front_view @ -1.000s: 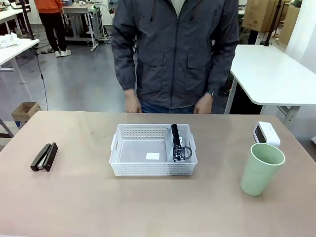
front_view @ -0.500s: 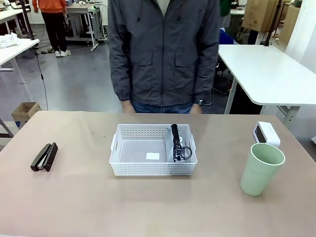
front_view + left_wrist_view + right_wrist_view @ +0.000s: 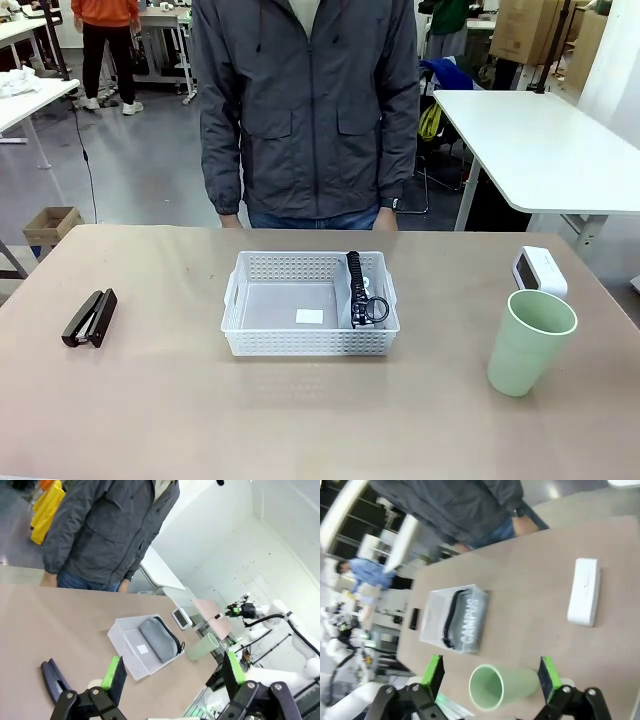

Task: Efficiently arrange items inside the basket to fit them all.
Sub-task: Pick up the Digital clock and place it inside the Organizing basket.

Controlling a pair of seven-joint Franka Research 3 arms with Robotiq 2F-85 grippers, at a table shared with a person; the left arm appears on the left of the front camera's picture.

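Person (image 3: 305,110) stood at the basket's (image 3: 310,343) twelve o'clock; pencil case lay edgewise inside; left gripper (image 3: 172,672), right gripper (image 3: 490,674) gaped apart.

A glossy grey floor (image 3: 150,160) spread behind. 1 white table (image 3: 560,150) stood at right, another (image 3: 25,100) at left. An open cardboard box (image 3: 50,225) sat on the floor.

The word "CAMPUS" runs in pale capitals along the side of the grey pencil case lying in the basket (image 3: 432,615).
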